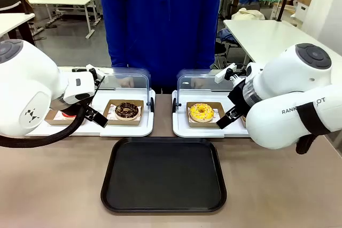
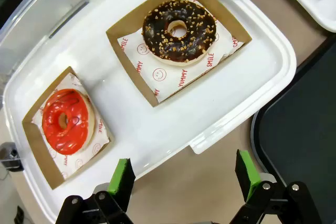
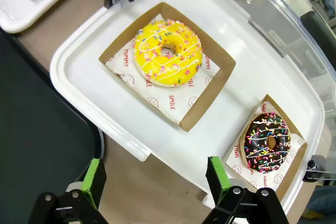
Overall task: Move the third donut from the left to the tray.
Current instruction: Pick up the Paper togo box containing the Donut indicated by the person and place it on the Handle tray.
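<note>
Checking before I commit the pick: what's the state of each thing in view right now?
third donut: sitting on the right display tray, untouched.
tray: flat on the table, donut not yet on it.
left lid: raised open.
right lid: raised open.
left claw: open, holding nothing.
right claw: open, holding nothing.

Third donut (image 1: 201, 112) (in holder (image 3: 210, 98)) — behind the tray (image 1: 163, 180).
</note>
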`<state>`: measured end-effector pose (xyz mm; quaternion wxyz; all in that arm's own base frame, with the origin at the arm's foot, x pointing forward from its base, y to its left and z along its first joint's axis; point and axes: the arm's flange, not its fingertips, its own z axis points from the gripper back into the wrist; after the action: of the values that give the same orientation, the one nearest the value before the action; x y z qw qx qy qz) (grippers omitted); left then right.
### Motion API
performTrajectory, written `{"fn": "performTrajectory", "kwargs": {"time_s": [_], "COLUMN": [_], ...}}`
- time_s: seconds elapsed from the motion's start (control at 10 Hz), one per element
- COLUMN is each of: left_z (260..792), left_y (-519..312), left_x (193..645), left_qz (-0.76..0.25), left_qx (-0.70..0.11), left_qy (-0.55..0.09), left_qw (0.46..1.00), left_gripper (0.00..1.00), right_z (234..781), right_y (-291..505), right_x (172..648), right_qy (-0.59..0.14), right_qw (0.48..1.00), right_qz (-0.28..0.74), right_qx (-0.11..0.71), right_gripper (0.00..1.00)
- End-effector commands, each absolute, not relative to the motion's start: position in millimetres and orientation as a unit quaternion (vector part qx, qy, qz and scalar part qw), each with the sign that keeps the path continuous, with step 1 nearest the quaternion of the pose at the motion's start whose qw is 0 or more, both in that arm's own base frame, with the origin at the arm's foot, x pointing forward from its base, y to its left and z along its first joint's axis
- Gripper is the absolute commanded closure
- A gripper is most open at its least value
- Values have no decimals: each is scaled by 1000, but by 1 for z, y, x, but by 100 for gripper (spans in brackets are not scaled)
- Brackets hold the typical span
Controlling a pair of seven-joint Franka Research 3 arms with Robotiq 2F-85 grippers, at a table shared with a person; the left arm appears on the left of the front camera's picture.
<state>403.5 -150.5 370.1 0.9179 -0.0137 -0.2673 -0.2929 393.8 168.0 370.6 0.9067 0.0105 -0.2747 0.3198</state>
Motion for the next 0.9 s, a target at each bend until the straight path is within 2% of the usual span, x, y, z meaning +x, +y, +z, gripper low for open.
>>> {"fn": "performTrajectory", "kwargs": {"time_s": [0.0,0.5,0.8], "left_z": [370,370,463], "left_y": [-151,-151,-114], "left_x": [404,404,410], "left_qz": [-293,-293,-316], "left_qx": [-14,-14,-92], "left_qy": [-267,-267,-276], "left_qw": [918,918,903], "left_gripper": [0,0,0], "right_z": [371,371,463], "right_y": [168,168,128], "right_x": [394,394,391], "right_qy": [-275,-275,-321], "right_qw": [907,907,900], "right_qz": [319,320,292], "right_qx": [11,10,54], "right_gripper": [0,0,0]}}
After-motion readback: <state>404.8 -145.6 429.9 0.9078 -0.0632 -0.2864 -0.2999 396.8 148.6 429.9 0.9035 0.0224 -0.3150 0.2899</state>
